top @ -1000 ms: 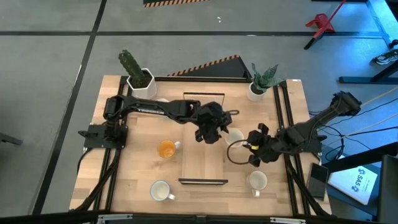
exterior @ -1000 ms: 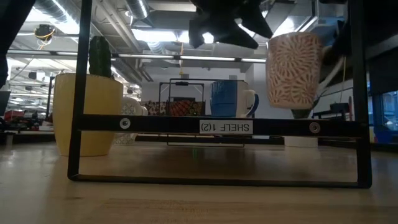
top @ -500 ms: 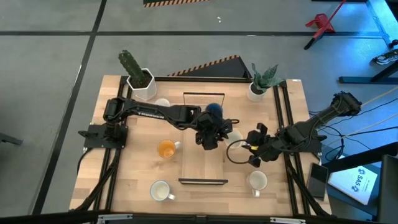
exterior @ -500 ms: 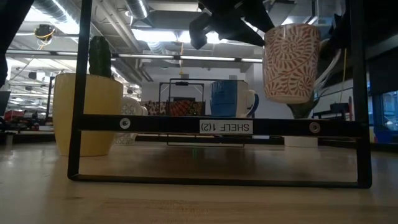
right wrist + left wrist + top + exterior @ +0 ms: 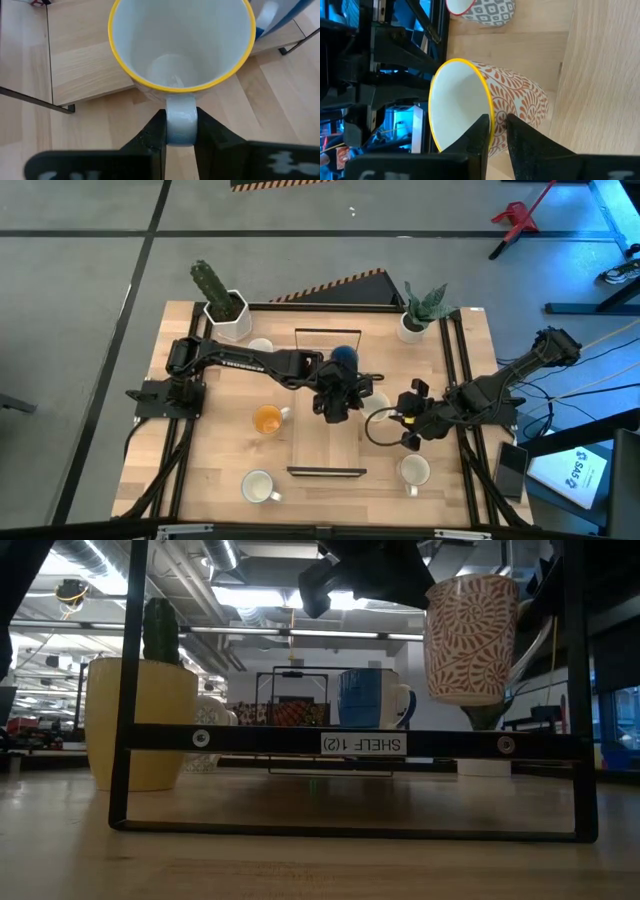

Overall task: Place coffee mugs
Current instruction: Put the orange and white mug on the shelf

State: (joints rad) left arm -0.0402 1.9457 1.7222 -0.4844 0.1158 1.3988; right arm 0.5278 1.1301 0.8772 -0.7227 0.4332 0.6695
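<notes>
Two end effectors on one yellow-rimmed patterned mug (image 5: 180,45): left (image 5: 494,131) straddling its rim, right (image 5: 180,131) clamping its handle (mid-air).

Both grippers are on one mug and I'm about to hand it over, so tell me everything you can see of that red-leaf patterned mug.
The red-leaf patterned mug looks ceramic: cream outside with a red leaf print, plain white inside, a yellow rim and a white side handle. It is empty and upright, held in the air above the wire shelf. The right gripper pinches the handle from both sides. The left gripper straddles the rim wall, one finger inside and one outside.
</notes>
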